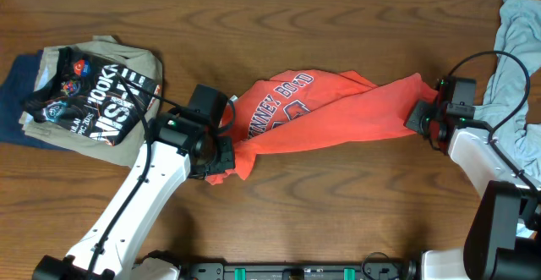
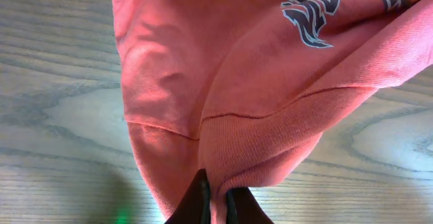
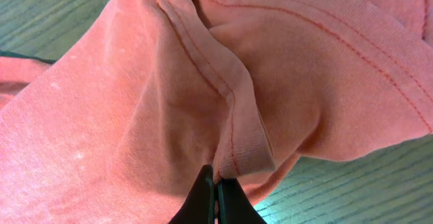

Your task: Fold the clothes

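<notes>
- Two grippers are clamped on one garment. In the left wrist view, the left gripper (image 2: 215, 198) is seen with its jaws pressed together on a ribbed hem fold of the red-orange T-shirt (image 2: 223, 82).
- In the right wrist view, the right gripper (image 3: 216, 183) is likewise shut tight on a stitched hem fold of the same cloth, which fills nearly the whole frame.
- Navy-and-white lettering (image 2: 311, 14) is seen at 1 o'clock in the left wrist view, just beyond the pinched fold.
- From overhead, the T-shirt is spread across the middle of the table (image 1: 254, 18), drawn out between the two grippers. Its 8 o'clock end is held by the left one and its 3 o'clock end by the right one.
- The printed chest is turned upward near the 10 o'clock part of the shirt.
- At the table's 9 o'clock edge, a black shirt (image 1: 101, 94) with white print is laid on a tan garment (image 1: 139, 60), and a navy garment (image 1: 15, 90) is seen beneath both.
- At the 2 o'clock corner, a grey cloth (image 1: 517, 35) is draped beside the right arm.
</notes>
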### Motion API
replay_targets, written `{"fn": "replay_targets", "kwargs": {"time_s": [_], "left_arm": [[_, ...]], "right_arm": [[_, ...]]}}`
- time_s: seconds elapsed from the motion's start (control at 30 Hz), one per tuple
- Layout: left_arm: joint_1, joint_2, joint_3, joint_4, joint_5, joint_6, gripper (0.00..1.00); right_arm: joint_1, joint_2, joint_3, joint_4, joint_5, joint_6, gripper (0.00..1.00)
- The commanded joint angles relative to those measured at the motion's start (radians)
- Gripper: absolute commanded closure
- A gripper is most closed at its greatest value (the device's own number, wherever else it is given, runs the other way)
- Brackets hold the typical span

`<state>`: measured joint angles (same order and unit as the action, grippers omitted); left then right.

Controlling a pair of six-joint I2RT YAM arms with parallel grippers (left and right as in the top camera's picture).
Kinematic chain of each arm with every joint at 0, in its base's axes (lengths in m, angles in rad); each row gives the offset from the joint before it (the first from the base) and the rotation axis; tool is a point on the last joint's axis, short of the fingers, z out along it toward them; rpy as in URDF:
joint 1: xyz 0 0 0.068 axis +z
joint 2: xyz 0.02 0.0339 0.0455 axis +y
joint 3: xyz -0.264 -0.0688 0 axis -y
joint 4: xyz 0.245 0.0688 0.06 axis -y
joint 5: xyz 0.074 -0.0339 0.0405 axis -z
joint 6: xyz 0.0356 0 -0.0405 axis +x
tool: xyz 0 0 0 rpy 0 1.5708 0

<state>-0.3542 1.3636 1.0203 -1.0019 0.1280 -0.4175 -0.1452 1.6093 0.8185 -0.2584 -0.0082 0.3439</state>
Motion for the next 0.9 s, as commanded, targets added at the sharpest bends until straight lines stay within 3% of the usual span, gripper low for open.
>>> {"fn": "replay_targets", "kwargs": {"time_s": [0.0, 0.17, 0.37, 0.47, 0.6, 0.87], "left_arm": [[0.004, -0.005, 0.011, -0.003, -0.005, 0.013, 0.94], [0.005, -0.006, 0.017, -0.005, -0.009, 0.081, 0.94], [0.004, -0.007, 0.037, -0.072, -0.007, 0.095, 0.94], [0.004, -0.007, 0.037, -0.119, -0.003, 0.095, 0.94], [0.004, -0.007, 0.037, -0.154, 0.038, 0.095, 0.94], [0.003, -0.006, 0.030, -0.141, 0.105, 0.095, 0.94]], "right_arm": [[-0.007, -0.014, 0.012, -0.003, 0.003, -0.001, 0.99], [-0.014, -0.069, 0.037, -0.131, 0.007, -0.002, 0.99], [-0.112, -0.219, 0.130, -0.558, 0.180, 0.030, 0.99], [-0.186, -0.282, 0.131, -0.695, 0.278, 0.079, 0.99], [-0.262, -0.319, 0.131, -0.761, 0.204, 0.089, 0.99], [-0.267, -0.319, 0.114, -0.819, 0.192, 0.089, 0.99]]}}
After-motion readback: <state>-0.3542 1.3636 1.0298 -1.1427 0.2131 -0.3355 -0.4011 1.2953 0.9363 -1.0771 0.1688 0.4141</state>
